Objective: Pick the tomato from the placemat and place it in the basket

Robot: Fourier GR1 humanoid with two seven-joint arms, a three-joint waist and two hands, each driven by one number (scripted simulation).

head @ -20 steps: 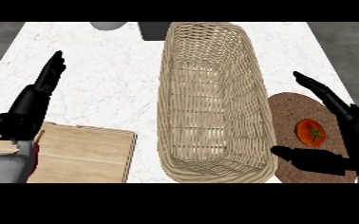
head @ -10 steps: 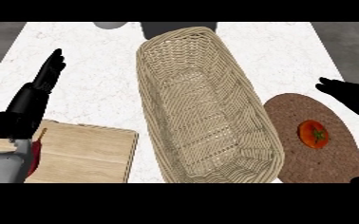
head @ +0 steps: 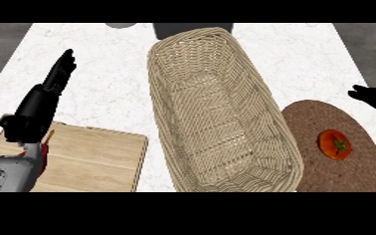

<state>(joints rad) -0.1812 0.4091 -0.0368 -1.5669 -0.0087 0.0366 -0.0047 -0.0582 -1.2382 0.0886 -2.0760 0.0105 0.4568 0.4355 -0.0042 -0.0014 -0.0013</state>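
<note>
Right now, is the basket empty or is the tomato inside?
Empty. The basket shows only bare weave; the tomato sits on the placemat.

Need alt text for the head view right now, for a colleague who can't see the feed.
A tomato lies on a brown placemat right of a long wicker basket. The right hand shows at the right edge; the left hand rests open at left.

The bench [head: 294, 55] is white with faint grey marbling. The basket [head: 220, 124] is pale tan wicker (tightly woven). The tomato [head: 334, 144] is red with a green stem, on a speckled brown placemat [head: 323, 172]. The board [head: 92, 162] is light wood grain.
</note>
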